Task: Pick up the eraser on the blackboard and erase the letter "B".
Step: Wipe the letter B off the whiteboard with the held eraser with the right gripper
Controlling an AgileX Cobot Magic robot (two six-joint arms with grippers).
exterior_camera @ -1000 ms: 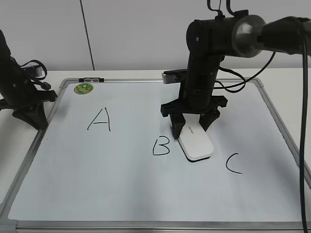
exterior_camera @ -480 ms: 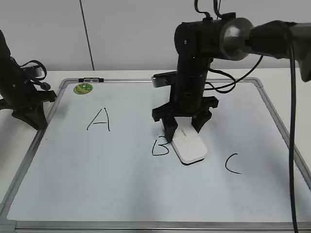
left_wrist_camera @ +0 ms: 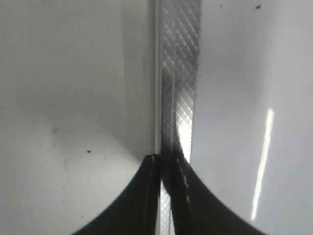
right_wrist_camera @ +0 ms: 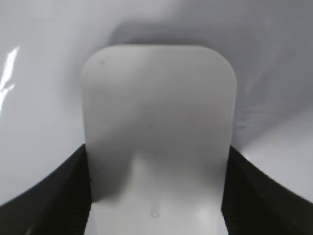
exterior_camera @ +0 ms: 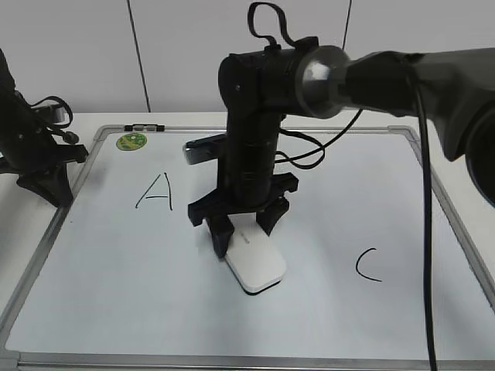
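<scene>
The white eraser [exterior_camera: 256,263] lies flat on the blackboard [exterior_camera: 325,325], held between the fingers of my right gripper [exterior_camera: 246,228], which is shut on it; it fills the right wrist view [right_wrist_camera: 157,127]. The letter "B" does not show; the spot where it stood lies under and beside the eraser and arm. The "A" [exterior_camera: 157,192] and "C" [exterior_camera: 366,264] remain. My left gripper [exterior_camera: 46,185] rests at the board's left edge, its jaws shut over the silver frame [left_wrist_camera: 178,73] in the left wrist view [left_wrist_camera: 166,161].
A round green magnet [exterior_camera: 132,141] sits at the board's top left, with a small clip [exterior_camera: 145,127] on the top frame. The right arm's cables [exterior_camera: 421,193] hang over the board's right side. A white wall stands behind.
My right gripper has slid the eraser left and toward the front across the place of the "B". The "B" seen earlier no longer shows. The left arm has not moved.
</scene>
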